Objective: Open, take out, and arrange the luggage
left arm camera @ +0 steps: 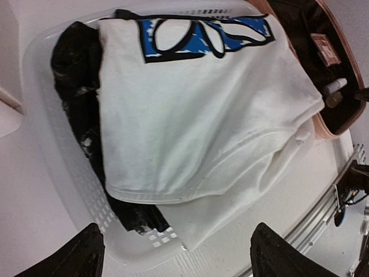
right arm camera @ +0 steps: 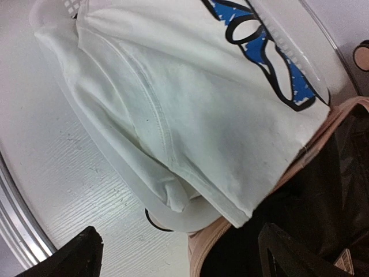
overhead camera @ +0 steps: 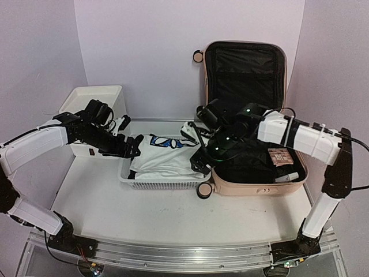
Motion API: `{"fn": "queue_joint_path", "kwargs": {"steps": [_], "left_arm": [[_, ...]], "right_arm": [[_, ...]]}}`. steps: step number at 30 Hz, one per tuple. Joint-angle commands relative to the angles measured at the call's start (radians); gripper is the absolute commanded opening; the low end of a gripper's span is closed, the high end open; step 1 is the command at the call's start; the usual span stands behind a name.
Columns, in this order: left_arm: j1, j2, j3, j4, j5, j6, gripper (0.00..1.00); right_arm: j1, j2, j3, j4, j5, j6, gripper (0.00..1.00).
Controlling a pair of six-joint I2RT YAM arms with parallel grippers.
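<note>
The pale pink luggage [overhead camera: 259,188] lies open at the right, its black-lined lid [overhead camera: 242,69] upright at the back. Black lining covers its base. A white T-shirt [overhead camera: 164,158] with a blue and black print lies in the white mesh basket [overhead camera: 161,184] beside the luggage and hangs over its right rim. My left gripper [overhead camera: 134,147] hovers open and empty at the basket's left end. In the left wrist view the left gripper [left arm camera: 179,257] is above the shirt [left arm camera: 196,109]. My right gripper [overhead camera: 199,161] is open and empty over the seam between basket and luggage. In the right wrist view the right gripper [right arm camera: 190,259] is above the shirt [right arm camera: 202,109] and the luggage's pink edge [right arm camera: 213,245].
A white drawer unit [overhead camera: 95,98] stands at the back left. A black garment [left arm camera: 81,86] lies under the shirt in the basket. A brown tagged item [overhead camera: 279,157] and a white tube [overhead camera: 288,177] lie in the luggage. A caster wheel [overhead camera: 203,191] sticks out at its near left corner.
</note>
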Motion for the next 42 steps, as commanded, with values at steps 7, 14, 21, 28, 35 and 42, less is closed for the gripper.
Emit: {"fn": "queue_joint_path", "kwargs": {"steps": [7, 14, 21, 28, 35, 42], "left_arm": [[0.112, 0.164, 0.026, -0.022, -0.146, -0.017, 0.84], [0.127, 0.259, -0.018, 0.01, -0.217, -0.005, 0.54], [0.159, 0.141, -0.142, -0.002, -0.263, -0.025, 0.22], [0.187, -0.055, -0.192, -0.183, -0.279, -0.046, 0.0], [0.209, -0.245, -0.143, -0.38, -0.277, -0.154, 0.0], [0.248, -0.23, -0.079, -0.591, -0.414, -0.193, 0.09]], "right_arm": [[-0.026, -0.18, -0.174, 0.029, 0.09, 0.073, 0.98], [-0.043, -0.273, -0.281, 0.057, 0.115, 0.127, 0.98], [-0.044, -0.316, -0.329, 0.105, 0.11, 0.124, 0.98], [-0.045, -0.291, -0.331, 0.127, 0.098, 0.111, 0.98], [-0.046, -0.281, -0.329, 0.142, 0.081, 0.103, 0.98], [-0.047, -0.301, -0.342, 0.152, 0.065, 0.065, 0.98]]}}
